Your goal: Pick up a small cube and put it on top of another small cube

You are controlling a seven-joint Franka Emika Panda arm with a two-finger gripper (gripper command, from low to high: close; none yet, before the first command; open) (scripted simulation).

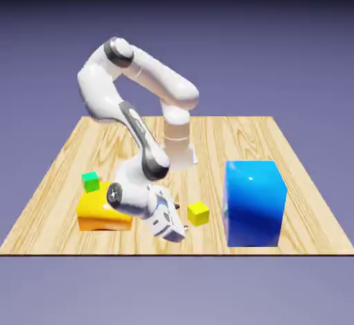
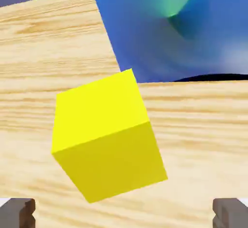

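The small cube [image 1: 198, 213] is plain yellow and rests on the wooden table [image 1: 207, 137], just left of the big blue block [image 1: 254, 202]. My gripper [image 1: 181, 220] hangs low and tilted, right beside the cube on the exterior view's left, pointing at it. In the hand view the small cube [image 2: 106, 135] fills the middle. Both grey fingertips [image 2: 17, 212] sit wide apart at the bottom corners, so the gripper [image 2: 124, 215] is open and holds nothing. A tiny green cube [image 1: 90, 181] sits on the yellow-orange block [image 1: 104, 211].
The blue block [image 2: 179, 28] stands close behind the yellow cube in the hand view. The table's front edge [image 1: 173, 253] runs just below the gripper. The arm's forearm [image 1: 142, 144] passes over the yellow-orange block.
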